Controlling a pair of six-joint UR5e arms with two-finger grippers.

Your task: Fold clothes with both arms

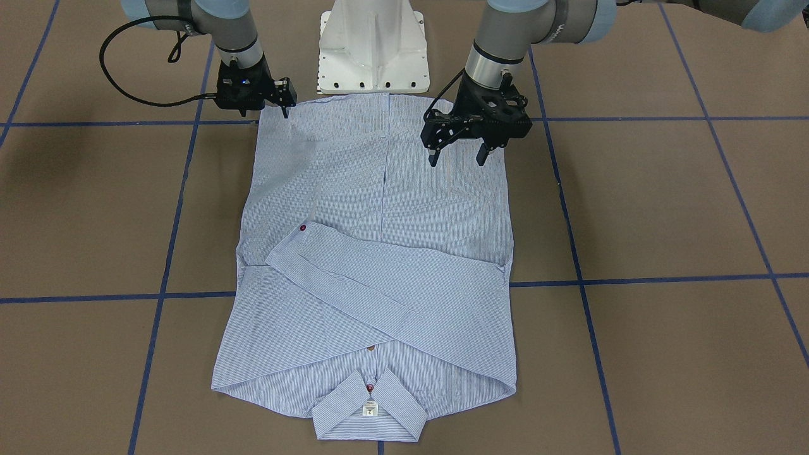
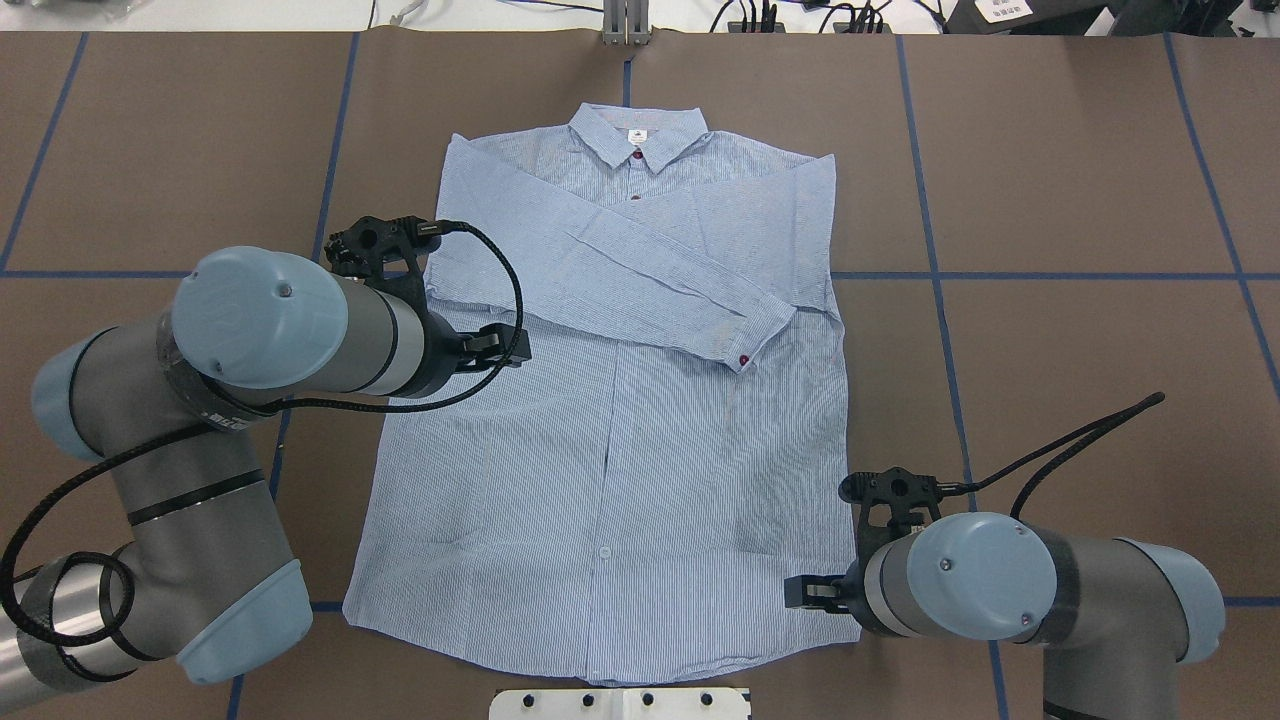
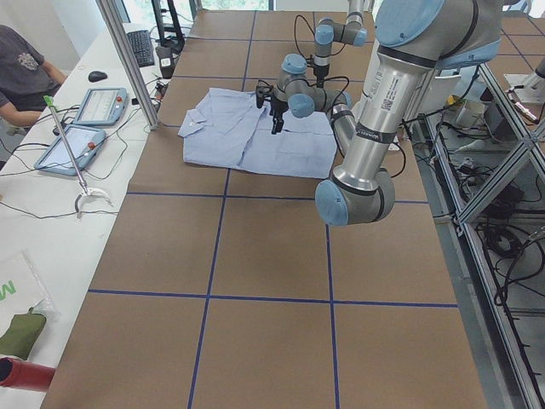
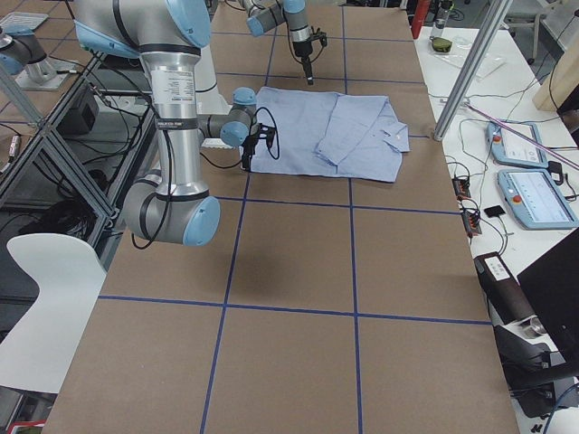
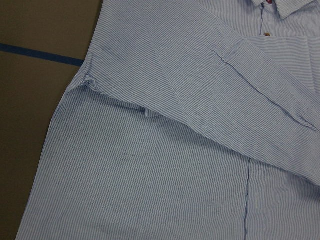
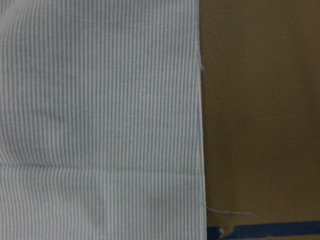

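On the table [image 1: 663, 208], shirt [image 1: 328, 189] flat; left end effector [image 1: 457, 161] parted (empty).

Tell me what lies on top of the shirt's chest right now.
One sleeve lies folded diagonally across the shirt, ending in a cuff with a red button. It hides the placket there, and whatever lies beneath it.

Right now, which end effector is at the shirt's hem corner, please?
The right end effector, low at the hem corner; the left end effector hovers open above the shirt.
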